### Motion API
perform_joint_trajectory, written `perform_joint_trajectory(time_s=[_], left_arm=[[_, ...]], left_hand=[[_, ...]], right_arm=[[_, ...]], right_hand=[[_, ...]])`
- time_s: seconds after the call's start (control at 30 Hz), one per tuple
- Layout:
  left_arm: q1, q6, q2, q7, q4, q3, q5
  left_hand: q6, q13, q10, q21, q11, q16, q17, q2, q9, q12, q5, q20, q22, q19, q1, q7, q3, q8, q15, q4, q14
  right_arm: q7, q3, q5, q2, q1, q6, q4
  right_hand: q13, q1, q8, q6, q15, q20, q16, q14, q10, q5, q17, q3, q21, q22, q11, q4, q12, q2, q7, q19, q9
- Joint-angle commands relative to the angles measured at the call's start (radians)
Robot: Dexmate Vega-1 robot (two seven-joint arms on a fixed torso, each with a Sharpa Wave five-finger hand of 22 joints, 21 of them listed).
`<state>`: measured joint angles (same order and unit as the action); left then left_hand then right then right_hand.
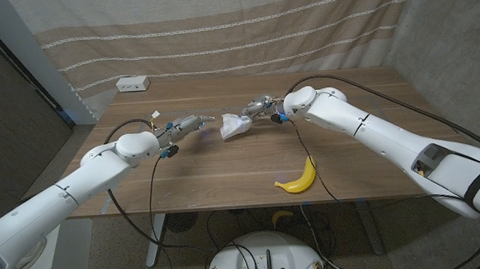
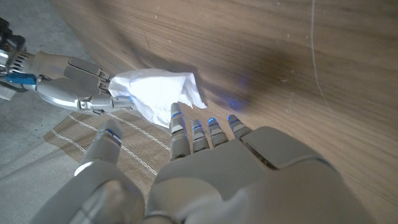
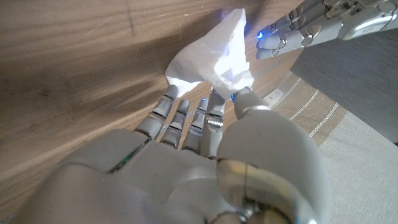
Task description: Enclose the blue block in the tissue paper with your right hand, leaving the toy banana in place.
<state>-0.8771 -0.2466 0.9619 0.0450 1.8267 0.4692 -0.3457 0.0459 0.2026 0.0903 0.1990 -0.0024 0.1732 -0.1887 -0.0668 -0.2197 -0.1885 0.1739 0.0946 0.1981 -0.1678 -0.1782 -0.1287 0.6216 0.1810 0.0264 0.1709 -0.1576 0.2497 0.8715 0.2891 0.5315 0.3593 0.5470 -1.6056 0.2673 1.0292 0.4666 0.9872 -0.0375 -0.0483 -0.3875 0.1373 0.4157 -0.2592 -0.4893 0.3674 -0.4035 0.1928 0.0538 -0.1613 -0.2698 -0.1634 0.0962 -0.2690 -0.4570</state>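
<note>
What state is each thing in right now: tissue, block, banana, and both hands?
tissue paper: bunched up above the table, gathered into a mound, pinched by the right hand.
blue block: cannot be seen; possibly under the tissue.
toy banana: lying near the table's front edge, untouched.
right hand: fingers gripping the tissue.
left hand: empty, fingers extended toward the tissue, apart from it.

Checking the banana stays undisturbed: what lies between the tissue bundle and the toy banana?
Only bare wood of the table, by the head view, between tissue bundle and toy banana.
</note>
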Motion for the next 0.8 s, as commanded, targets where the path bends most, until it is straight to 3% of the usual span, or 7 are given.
perform_joint_trajectory(time_s=[0.03,0.17,0.33,0.47,0.53,0.8], left_arm=[[0.106,-0.191,0.002,0.033,0.055,0.086,0.113],[0.189,-0.254,-0.003,0.124,0.049,0.159,0.172],[0.246,-0.27,-0.011,0.213,0.033,0.213,0.209],[0.276,-0.25,-0.02,0.294,0.006,0.236,0.202],[0.288,-0.175,-0.023,0.35,-0.034,0.244,0.19],[0.307,-0.156,-0.035,0.427,-0.043,0.262,0.19]], left_hand=[[-0.054,0.005,0.101,-0.015,0.004,-0.005,-0.001,-0.006,0.016,0.007,-0.002,-0.002,0.003,-0.166,-0.008,-0.064,-0.011,0.008,0.008,-0.004,-0.136],[-0.007,0.003,0.142,-0.008,-0.014,-0.001,0.001,-0.007,0.024,0.001,-0.002,-0.004,0.002,-0.196,-0.008,-0.087,-0.012,0.028,-0.003,-0.003,-0.187],[0.016,0.001,0.16,-0.012,-0.031,0.0,0.002,-0.002,0.027,-0.002,-0.001,-0.006,0.001,-0.227,-0.011,-0.086,-0.01,0.034,-0.014,-0.003,-0.219],[0.035,0.0,0.173,-0.016,-0.036,0.005,0.002,-0.005,0.03,-0.006,-0.002,-0.004,-0.001,-0.265,-0.001,-0.087,-0.015,0.036,-0.005,-0.008,-0.232],[0.039,0.0,0.174,-0.016,-0.037,0.005,0.002,-0.005,0.03,-0.006,-0.002,-0.006,-0.001,-0.269,0.002,-0.087,-0.016,0.036,-0.002,-0.009,-0.235],[0.127,-0.003,0.157,-0.008,-0.047,0.013,0.003,0.003,0.031,-0.021,0.0,-0.008,-0.004,-0.283,0.032,-0.08,-0.023,0.057,0.007,-0.02,-0.236]], right_arm=[[0.125,0.001,0.003,0.06,-0.019,-0.02,-0.056],[0.138,-0.007,0.013,0.054,-0.018,-0.027,-0.046],[0.165,-0.017,0.036,0.045,-0.019,-0.044,-0.022],[0.162,-0.021,0.036,0.043,-0.017,-0.05,-0.018],[0.161,-0.021,0.034,0.043,-0.016,-0.054,-0.017],[0.131,-0.035,0.031,0.037,-0.003,-0.062,-0.015]], right_hand=[[0.004,0.002,0.009,-0.003,-0.033,-0.001,0.004,-0.004,-0.008,-0.005,-0.006,0.008,0.004,0.004,-0.001,0.002,0.002,-0.007,-0.006,0.009,-0.008],[0.005,0.0,0.01,-0.004,-0.034,-0.001,0.004,-0.005,-0.009,-0.005,-0.007,0.008,0.004,0.004,-0.001,0.003,0.003,-0.007,-0.008,0.011,-0.011],[0.006,0.0,0.011,-0.003,-0.031,-0.001,0.003,-0.007,-0.009,-0.005,-0.007,0.008,0.004,0.004,-0.001,0.003,0.003,-0.007,-0.009,0.012,-0.015],[0.006,0.0,0.01,-0.003,-0.029,-0.001,0.002,-0.006,-0.009,-0.005,-0.007,0.008,0.003,0.004,-0.001,0.002,0.002,-0.007,-0.009,0.012,-0.015],[0.007,0.0,0.009,-0.002,-0.029,-0.002,0.002,-0.006,-0.009,-0.005,-0.007,0.008,0.003,0.004,-0.001,0.003,0.002,-0.006,-0.009,0.012,-0.015],[0.008,0.0,0.007,0.0,-0.027,-0.003,0.001,-0.006,-0.007,-0.005,-0.008,0.008,0.002,0.004,-0.002,0.002,0.001,-0.006,-0.007,0.013,-0.014]])
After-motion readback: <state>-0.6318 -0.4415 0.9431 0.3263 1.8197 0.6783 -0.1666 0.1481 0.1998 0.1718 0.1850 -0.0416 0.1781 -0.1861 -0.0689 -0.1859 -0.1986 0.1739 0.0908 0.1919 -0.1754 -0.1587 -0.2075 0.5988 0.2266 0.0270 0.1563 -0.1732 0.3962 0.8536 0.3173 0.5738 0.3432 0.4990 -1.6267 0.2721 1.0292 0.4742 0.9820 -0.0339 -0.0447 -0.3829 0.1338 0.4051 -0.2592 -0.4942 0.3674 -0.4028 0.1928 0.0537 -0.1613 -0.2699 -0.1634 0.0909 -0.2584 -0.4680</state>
